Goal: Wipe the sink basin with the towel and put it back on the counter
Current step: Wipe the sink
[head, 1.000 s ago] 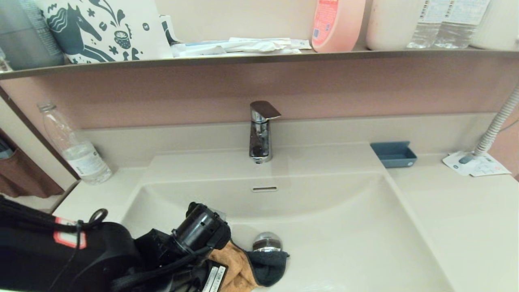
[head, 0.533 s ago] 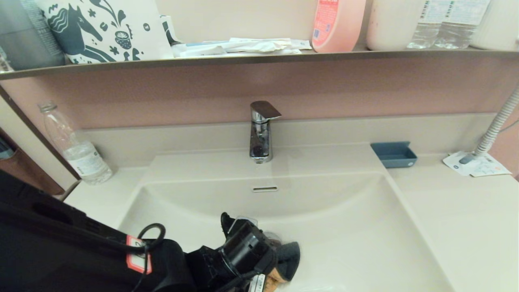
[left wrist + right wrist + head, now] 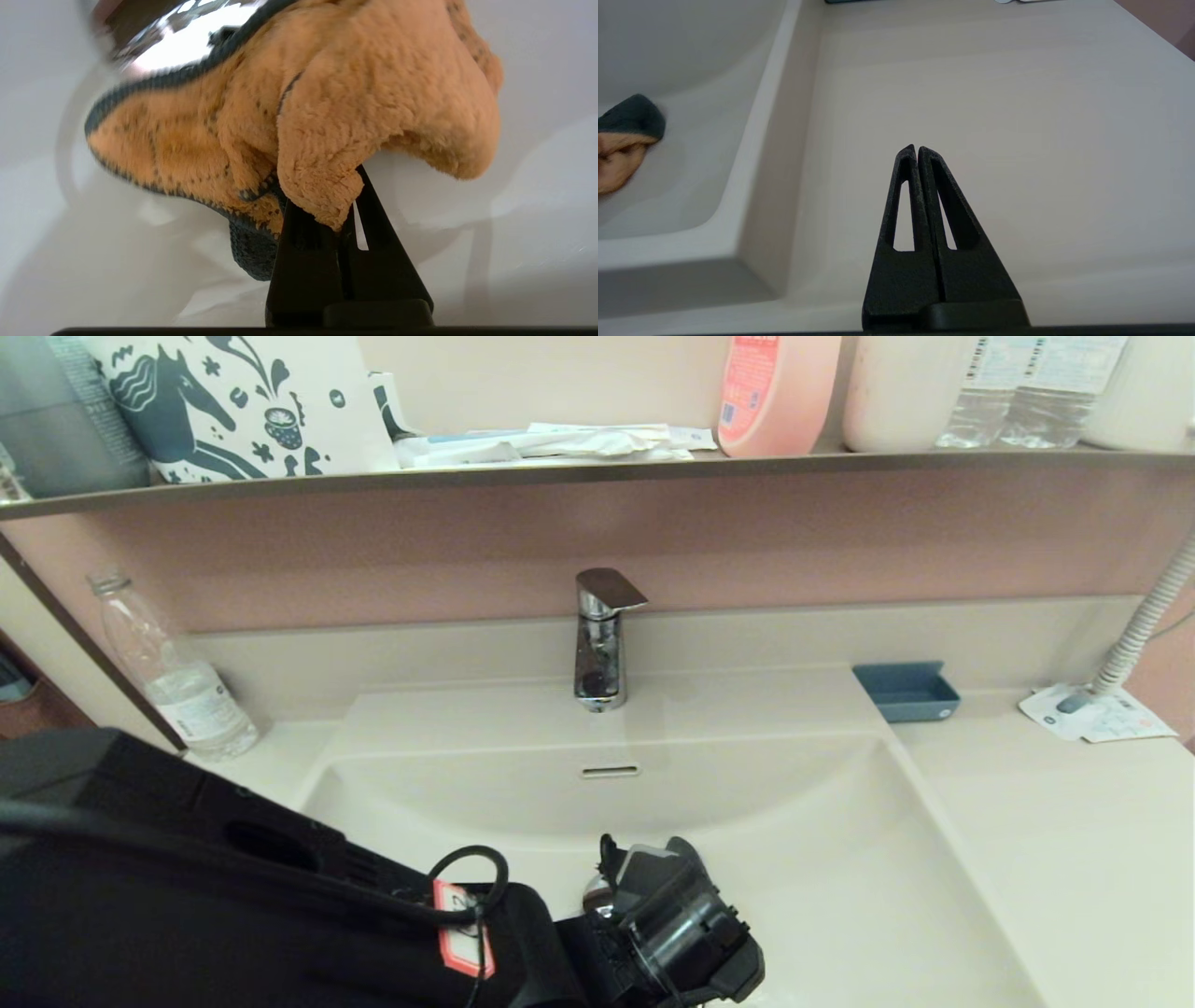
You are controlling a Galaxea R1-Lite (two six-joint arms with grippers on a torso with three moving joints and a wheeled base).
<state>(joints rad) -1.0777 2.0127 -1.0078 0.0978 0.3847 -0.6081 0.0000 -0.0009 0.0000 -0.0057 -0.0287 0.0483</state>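
Note:
The fluffy orange towel (image 3: 327, 93) with its grey-blue edge is bunched on the floor of the cream sink basin (image 3: 822, 859). My left gripper (image 3: 334, 205) is shut on a fold of it. The chrome drain plug (image 3: 173, 28) lies just beyond the cloth. In the head view my left wrist (image 3: 681, 933) covers the towel, and only a sliver of the drain plug (image 3: 597, 889) shows beside it. My right gripper (image 3: 917, 149) is shut and empty, parked over the counter (image 3: 1017, 93) right of the basin. From there the towel (image 3: 621, 140) shows low in the basin (image 3: 691, 140).
A chrome faucet (image 3: 602, 644) stands behind the basin, above the overflow slot (image 3: 609, 771). A plastic bottle (image 3: 177, 672) is on the left counter. A small blue tray (image 3: 906, 691) and a hose with papers (image 3: 1097, 714) are at the right. A loaded shelf (image 3: 597, 467) runs overhead.
My left arm has swept to the right across the basin floor, dragging the towel past the drain plug. The towel is now hidden under the wrist in the head view.

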